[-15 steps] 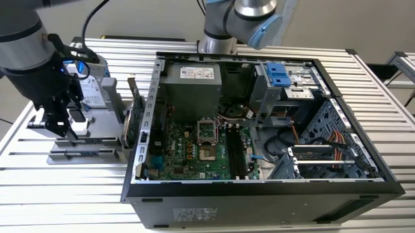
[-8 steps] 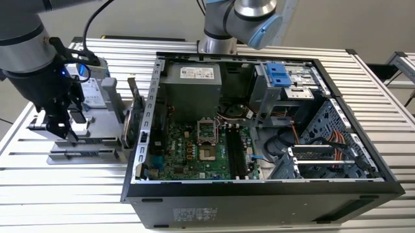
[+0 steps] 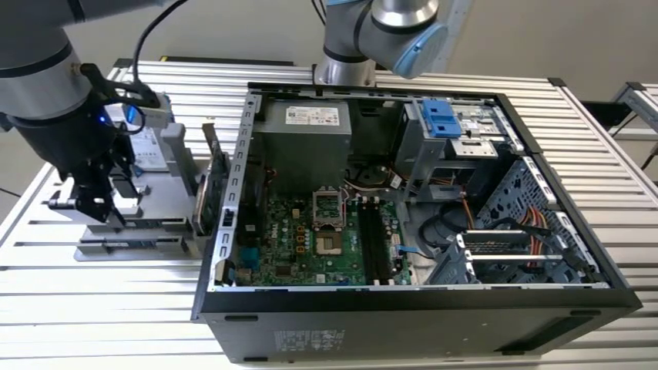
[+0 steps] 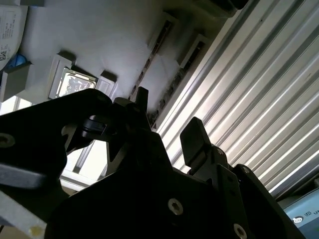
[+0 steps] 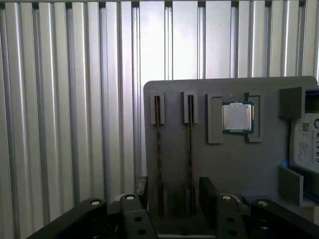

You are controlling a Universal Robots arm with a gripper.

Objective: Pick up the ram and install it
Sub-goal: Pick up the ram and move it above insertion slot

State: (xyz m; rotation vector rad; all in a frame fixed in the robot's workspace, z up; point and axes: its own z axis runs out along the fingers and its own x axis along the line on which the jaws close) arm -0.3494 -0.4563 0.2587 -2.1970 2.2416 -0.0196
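Tool [image 3: 100,212] is hung over a gray holder [image 5: 249,169] set on the desk [image 3: 103,308], beside the open computer case [image 3: 411,331]. Jaws are spread wide and nothing is gripped, as seen in both wrist views. The ram [image 5: 189,144] is stood edge-on in a narrow slot of the holder, with a second stick [image 5: 158,144] in the neighbouring slot. This is probably so the thin top edge can be pinched from above. Both sticks are seen between the fingers [image 5: 209,191], untouched. Pick-up is judged not yet done.

Grey holder [image 5: 234,169], ribbed silver table [image 5: 75,99] (black end effector [image 5: 174,191]).
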